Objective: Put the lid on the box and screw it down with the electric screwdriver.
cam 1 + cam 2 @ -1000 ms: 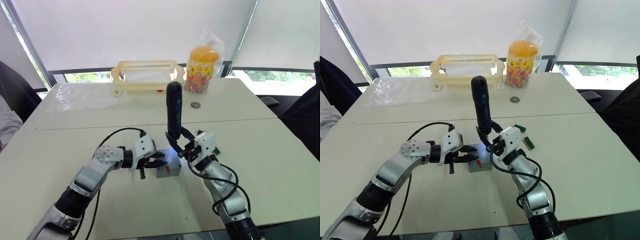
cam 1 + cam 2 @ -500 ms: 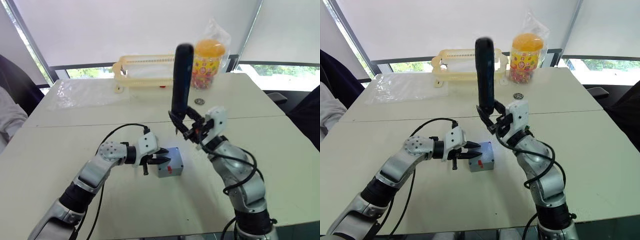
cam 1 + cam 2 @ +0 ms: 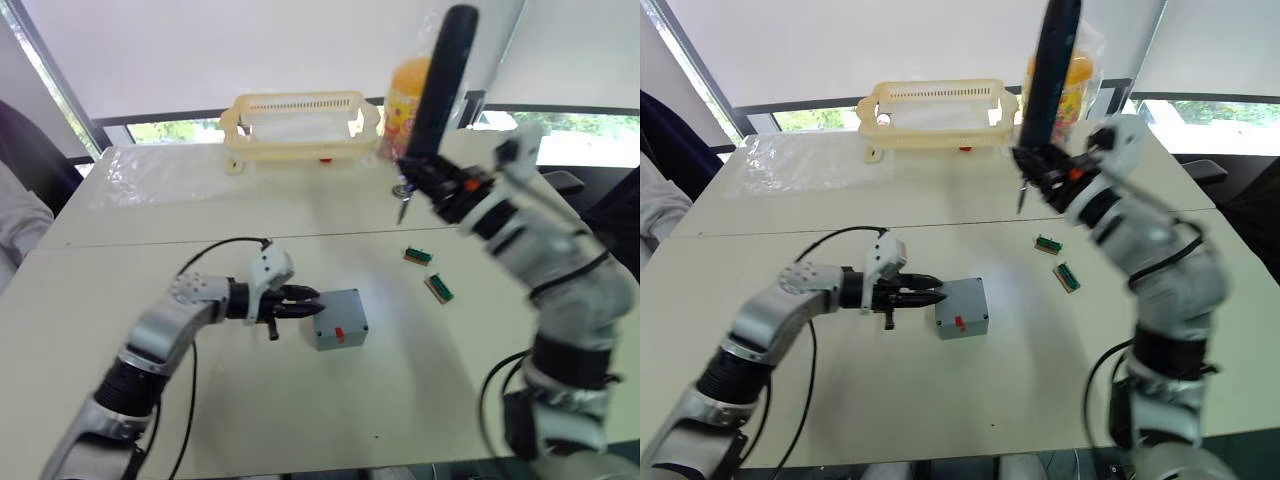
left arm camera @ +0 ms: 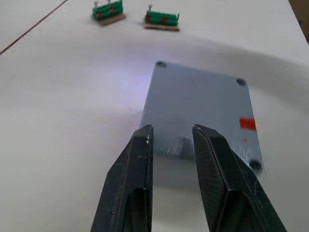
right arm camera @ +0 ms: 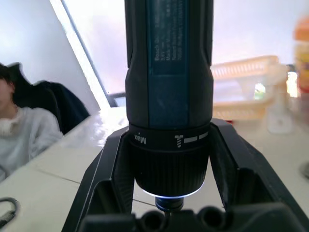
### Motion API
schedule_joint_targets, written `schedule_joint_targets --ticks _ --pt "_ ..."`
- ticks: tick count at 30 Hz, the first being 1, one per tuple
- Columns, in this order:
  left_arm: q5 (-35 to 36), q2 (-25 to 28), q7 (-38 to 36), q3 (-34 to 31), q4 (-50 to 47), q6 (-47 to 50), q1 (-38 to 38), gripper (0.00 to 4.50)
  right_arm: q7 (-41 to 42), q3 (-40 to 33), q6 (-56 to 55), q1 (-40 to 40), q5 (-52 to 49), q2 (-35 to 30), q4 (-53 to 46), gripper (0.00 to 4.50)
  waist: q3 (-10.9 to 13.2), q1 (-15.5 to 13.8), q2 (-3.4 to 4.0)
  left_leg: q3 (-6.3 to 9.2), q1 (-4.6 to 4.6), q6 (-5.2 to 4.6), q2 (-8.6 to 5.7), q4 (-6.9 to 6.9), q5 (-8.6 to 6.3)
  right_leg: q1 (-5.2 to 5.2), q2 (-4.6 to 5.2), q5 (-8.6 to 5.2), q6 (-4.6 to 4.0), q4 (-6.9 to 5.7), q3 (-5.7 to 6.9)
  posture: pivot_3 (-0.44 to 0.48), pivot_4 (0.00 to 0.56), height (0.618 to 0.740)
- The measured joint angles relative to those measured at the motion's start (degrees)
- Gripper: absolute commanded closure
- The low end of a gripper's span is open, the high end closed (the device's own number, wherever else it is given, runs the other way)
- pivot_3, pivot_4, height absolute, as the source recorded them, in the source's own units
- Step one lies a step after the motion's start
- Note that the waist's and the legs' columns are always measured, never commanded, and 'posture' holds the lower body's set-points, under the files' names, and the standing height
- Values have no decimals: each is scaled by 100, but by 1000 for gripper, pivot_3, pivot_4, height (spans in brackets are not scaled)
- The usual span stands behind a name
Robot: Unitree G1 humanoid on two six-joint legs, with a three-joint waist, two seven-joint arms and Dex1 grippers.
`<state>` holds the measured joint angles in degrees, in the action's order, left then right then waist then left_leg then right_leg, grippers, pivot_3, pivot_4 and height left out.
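Observation:
The grey box [image 3: 339,331] sits mid-table, a red mark on its front side. The lid [image 4: 198,106] lies flat on top of it, corner screw holes showing. My left gripper [image 3: 308,302] points at the box's left edge; its fingers [image 4: 137,164] stand a narrow gap apart with nothing between them. High over the table's right half, my right gripper [image 3: 428,178] is shut on the electric screwdriver [image 3: 436,90]. The tool leans slightly, bit [image 3: 401,208] down and well clear of the box. Its tip light [image 5: 169,195] glows.
Two green bit strips [image 3: 418,255] [image 3: 438,288] lie right of the box. A yellow basket [image 3: 295,130], a jar of sweets [image 3: 1072,75] and a clear plastic bag [image 3: 150,185] sit at the back. A person in white [image 5: 24,135] sits off the table's left.
My right arm has lifted the screwdriver off the box, up and to the right. The left gripper's fingers have kept the same gap beside the box. The box has stayed put.

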<state>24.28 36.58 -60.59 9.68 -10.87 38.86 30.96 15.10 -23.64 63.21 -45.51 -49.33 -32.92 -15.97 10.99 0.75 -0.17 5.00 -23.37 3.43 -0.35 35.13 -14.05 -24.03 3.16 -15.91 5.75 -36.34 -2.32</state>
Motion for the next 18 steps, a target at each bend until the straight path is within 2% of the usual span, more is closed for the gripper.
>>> schedule_joint_targets --ticks 4,6,8,14,18 --pt "319 201 -381 11 -353 231 532 3255 127 -31 1654 -212 -378 -1230 663 2749 4 -16 -11 -14 -30 -9 -6 -6 -6 -21 6 -2 3 22 2 0 150 740" --pt "422 244 -537 14 -575 221 714 3255 205 69 2524 176 -502 -2083 1099 2749 5 -73 -12 -19 -46 -26 -12 -3 -15 -22 14 -5 8 32 3 0 150 740" --pt "445 288 -571 34 -652 214 705 3255 256 250 2884 695 -695 -2619 1430 2749 7 -88 -7 -41 -46 -43 -17 3 -25 -27 20 -8 12 33 -6 0 150 740" --pt "469 -43 -587 485 -966 168 690 3255 357 763 2890 1227 -1502 -3569 2105 2749 32 33 9 -65 -28 -51 -10 35 -28 -26 7 -2 21 6 -28 0 150 740" --pt "256 -230 -547 817 -965 -86 658 3255 245 908 2891 1637 -1673 -3731 2323 2749 35 28 3 -62 -21 -51 11 75 -28 -5 -26 4 18 -2 -39 0 150 740"
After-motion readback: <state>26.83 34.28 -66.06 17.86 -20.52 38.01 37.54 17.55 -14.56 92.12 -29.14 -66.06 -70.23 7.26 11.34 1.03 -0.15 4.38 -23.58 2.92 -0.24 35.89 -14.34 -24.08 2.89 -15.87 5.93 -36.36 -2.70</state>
